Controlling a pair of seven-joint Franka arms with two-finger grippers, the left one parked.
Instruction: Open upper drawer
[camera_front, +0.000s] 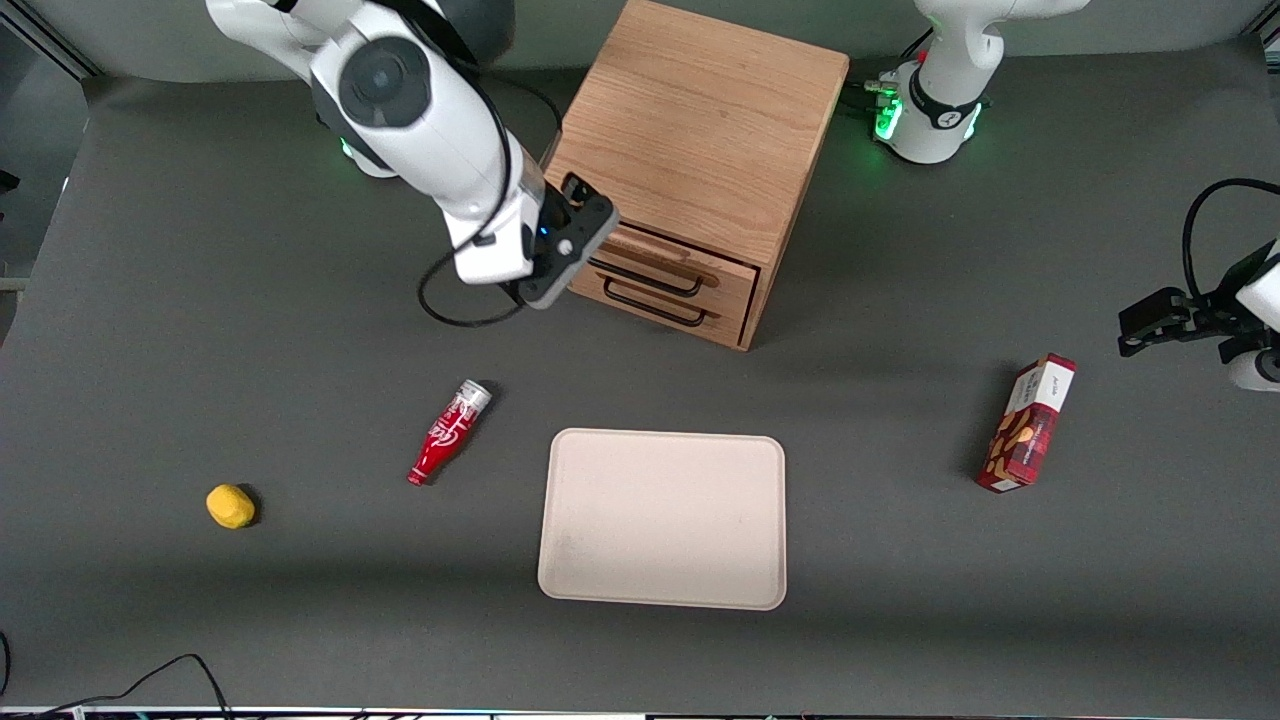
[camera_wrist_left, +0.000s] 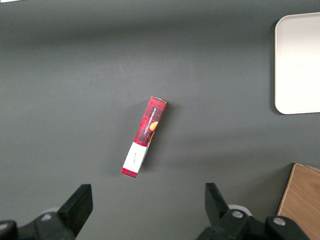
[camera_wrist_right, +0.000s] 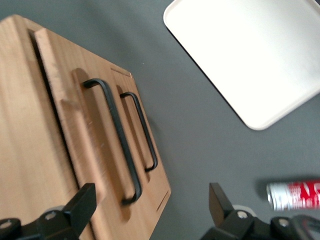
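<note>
Dark bench's rear edge holds the cabinet (camera_front: 690, 170); the gripper (camera_wrist_right: 150, 210), jaws wide, approaches the upper drawer (camera_wrist_right: 92, 150)'s handle (camera_wrist_right: 116, 135) and must close around it.

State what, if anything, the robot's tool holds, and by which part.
Nothing. The tool is open beside the upper drawer's front, not yet touching its black handle.
</note>
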